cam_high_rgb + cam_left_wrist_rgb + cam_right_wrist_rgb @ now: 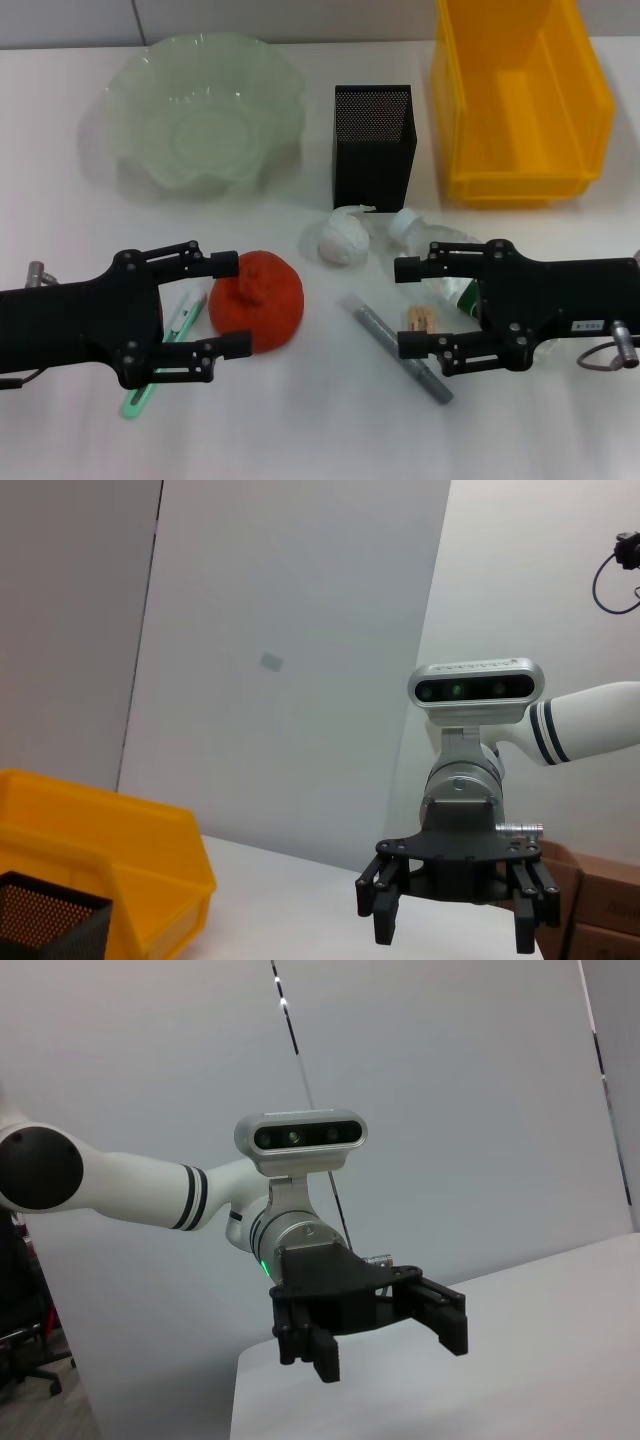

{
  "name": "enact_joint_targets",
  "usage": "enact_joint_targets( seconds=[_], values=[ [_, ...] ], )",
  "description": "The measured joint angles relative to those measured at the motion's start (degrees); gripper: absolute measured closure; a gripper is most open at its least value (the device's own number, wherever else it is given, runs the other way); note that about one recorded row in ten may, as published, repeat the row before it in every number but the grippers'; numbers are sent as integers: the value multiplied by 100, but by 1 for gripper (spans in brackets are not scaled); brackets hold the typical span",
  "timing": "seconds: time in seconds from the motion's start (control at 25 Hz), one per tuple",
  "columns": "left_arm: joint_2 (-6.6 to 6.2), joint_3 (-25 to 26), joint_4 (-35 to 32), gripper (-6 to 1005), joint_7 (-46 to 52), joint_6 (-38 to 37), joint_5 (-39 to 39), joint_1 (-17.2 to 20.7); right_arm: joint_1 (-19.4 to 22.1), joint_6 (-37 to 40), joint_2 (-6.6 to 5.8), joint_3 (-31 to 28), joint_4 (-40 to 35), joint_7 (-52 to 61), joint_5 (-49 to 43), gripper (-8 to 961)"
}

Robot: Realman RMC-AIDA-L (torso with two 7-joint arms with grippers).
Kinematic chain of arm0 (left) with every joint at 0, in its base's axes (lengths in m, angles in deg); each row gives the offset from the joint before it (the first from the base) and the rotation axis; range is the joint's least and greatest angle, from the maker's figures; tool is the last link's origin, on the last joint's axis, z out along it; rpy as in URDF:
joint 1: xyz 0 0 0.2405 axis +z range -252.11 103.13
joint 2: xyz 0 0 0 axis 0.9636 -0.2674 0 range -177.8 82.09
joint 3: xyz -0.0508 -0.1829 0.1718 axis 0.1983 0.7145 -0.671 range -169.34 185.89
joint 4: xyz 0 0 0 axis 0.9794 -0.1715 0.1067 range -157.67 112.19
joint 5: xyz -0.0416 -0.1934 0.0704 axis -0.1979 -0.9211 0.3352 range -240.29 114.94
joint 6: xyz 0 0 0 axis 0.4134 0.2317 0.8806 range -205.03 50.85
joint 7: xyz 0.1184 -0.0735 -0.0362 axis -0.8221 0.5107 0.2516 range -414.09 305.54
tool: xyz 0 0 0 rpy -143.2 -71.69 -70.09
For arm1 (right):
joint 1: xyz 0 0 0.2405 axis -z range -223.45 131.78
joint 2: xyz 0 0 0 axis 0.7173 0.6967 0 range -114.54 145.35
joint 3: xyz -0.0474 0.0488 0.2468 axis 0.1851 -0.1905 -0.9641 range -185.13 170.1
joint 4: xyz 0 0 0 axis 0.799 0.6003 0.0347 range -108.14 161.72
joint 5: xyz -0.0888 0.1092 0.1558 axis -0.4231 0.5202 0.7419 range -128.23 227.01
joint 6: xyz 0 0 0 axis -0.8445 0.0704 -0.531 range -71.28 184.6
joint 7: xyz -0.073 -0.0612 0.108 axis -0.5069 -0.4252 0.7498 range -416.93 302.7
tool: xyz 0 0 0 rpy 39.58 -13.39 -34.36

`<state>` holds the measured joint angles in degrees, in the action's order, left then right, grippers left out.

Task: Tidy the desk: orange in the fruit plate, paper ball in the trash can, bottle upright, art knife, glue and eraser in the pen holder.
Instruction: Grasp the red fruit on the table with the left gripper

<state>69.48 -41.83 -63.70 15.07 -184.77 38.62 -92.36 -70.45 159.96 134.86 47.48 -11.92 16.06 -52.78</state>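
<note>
The orange [262, 302] lies on the white desk, and my open left gripper [232, 305] hovers at its left side with a finger on either side of it. A green art knife [150, 385] lies partly under that gripper. The white paper ball [343, 238] rests in front of the black mesh pen holder [372, 140]. Beside the ball the clear bottle [432, 240] lies on its side, half hidden by my open, empty right gripper [405, 308]. A grey glue stick [398, 347] and a small tan eraser [421, 319] lie near its fingertips.
The green glass fruit plate [150, 85] sits at the back left and the yellow trash can [470, 110] at the back right. The left wrist view shows the right gripper [455, 930] and the trash can [120, 845]; the right wrist view shows the left gripper [390, 1352].
</note>
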Motion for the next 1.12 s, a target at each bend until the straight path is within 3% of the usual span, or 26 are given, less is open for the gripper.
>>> enact_joint_targets(
  seconds=[0.72,1.12],
  values=[
    [49,35,0,186,-31,177,5,65,-48,-87,-2,-53,245,-176,19,169],
    [120,80,639,185,-656,1122,-52,-44,129,-294,-17,-169,656,-542,30,169]
  ],
)
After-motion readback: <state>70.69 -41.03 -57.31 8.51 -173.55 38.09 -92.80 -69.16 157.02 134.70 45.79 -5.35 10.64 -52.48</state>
